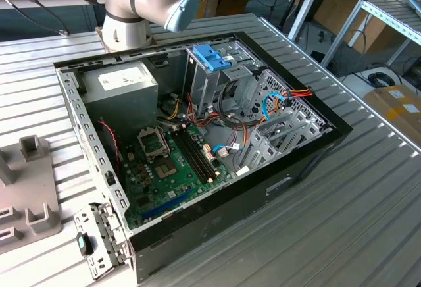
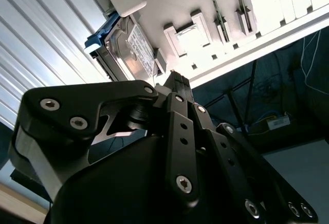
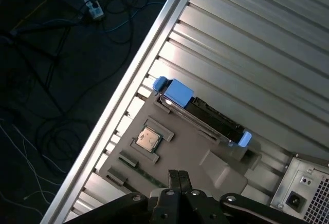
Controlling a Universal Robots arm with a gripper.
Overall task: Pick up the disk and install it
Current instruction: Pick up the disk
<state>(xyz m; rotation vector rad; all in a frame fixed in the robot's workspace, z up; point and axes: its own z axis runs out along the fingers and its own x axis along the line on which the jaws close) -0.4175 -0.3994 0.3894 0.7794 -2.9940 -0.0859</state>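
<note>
The disk (image 3: 208, 115) stands on its edge in a slot of a grey fixture plate (image 3: 180, 152), with blue plastic frame pieces at both ends. In the second wrist view the disk (image 2: 134, 49) shows its dark silver face and white label. My gripper (image 3: 178, 176) hovers apart from the disk, over the fixture plate. Its two black fingertips (image 2: 175, 78) are pressed together, shut on nothing.
An open computer case (image 1: 316, 152) lies on the slatted metal table (image 1: 368, 221), with a blue-latched drive cage (image 1: 212, 58), a grey power supply box (image 1: 123, 83) and a green motherboard (image 1: 174, 168). A processor chip (image 3: 147, 140) lies on the fixture. The table edge (image 3: 134, 75) drops to a cabled floor.
</note>
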